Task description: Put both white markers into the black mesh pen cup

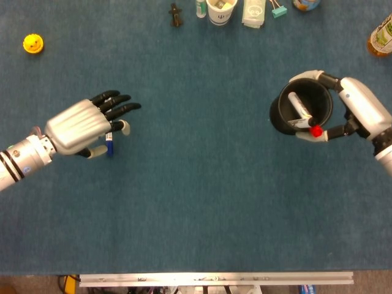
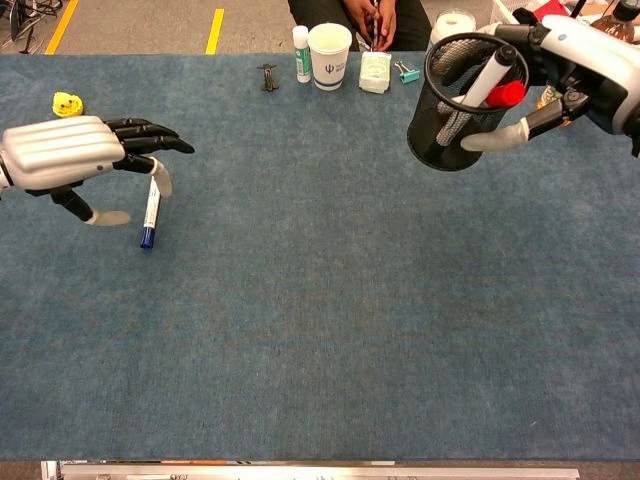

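A white marker with a blue cap (image 2: 150, 214) lies on the blue cloth at the left. In the head view only its blue end (image 1: 109, 147) shows from under my left hand (image 1: 84, 125). That hand (image 2: 70, 159) hovers over the marker with fingers spread, one pale fingertip beside the barrel, holding nothing. At the right, my right hand (image 1: 364, 112) grips the black mesh pen cup (image 1: 294, 115) by its side. The cup (image 2: 450, 125) is lifted and tilted. A white marker with a red cap (image 2: 492, 80) leans inside it (image 1: 301, 109).
Along the far edge stand a paper cup (image 2: 330, 52), a glue stick (image 2: 300, 53), a small black clip (image 2: 267, 76) and a binder clip (image 2: 406, 72). A yellow toy (image 1: 33, 43) sits far left. A bottle (image 1: 381, 35) stands far right.
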